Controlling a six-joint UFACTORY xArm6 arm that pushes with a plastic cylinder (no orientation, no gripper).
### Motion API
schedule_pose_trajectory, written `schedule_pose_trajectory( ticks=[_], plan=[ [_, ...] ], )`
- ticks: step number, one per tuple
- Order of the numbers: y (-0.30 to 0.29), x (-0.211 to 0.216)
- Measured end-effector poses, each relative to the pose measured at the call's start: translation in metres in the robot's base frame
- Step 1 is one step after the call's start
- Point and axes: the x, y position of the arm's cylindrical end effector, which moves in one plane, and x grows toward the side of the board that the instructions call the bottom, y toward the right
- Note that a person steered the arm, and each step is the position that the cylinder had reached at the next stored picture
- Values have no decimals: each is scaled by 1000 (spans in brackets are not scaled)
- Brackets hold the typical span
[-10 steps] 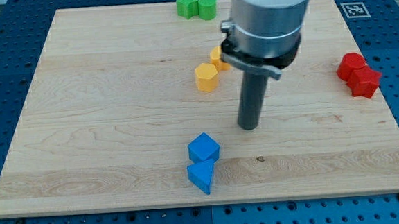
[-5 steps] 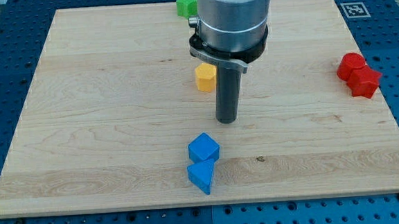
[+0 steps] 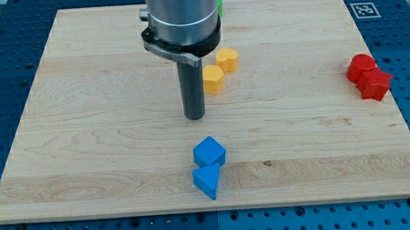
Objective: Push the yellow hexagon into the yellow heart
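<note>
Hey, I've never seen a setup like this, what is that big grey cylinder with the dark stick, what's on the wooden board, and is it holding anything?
There is one picture of this moment, from a single camera looking down at a slant on a wooden board; where it is mounted is not on record. The grey cylinder is the end of a robot arm. It has no hand, only a dark rod, and nothing is held: my tip just slides on the board and pushes blocks.

On the board lie small coloured blocks. The yellow hexagon sits just to the view's right of the rod, above my tip, and the yellow heart is close beside it, up and to the right. Two blue blocks lie below my tip, two red blocks at the view's right, and a green block peeks out behind the arm.
</note>
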Motion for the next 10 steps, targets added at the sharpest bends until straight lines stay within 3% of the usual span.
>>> schedule_pose_trajectory(
  ticks=[10],
  plan=[
    [28, -56]
  ],
)
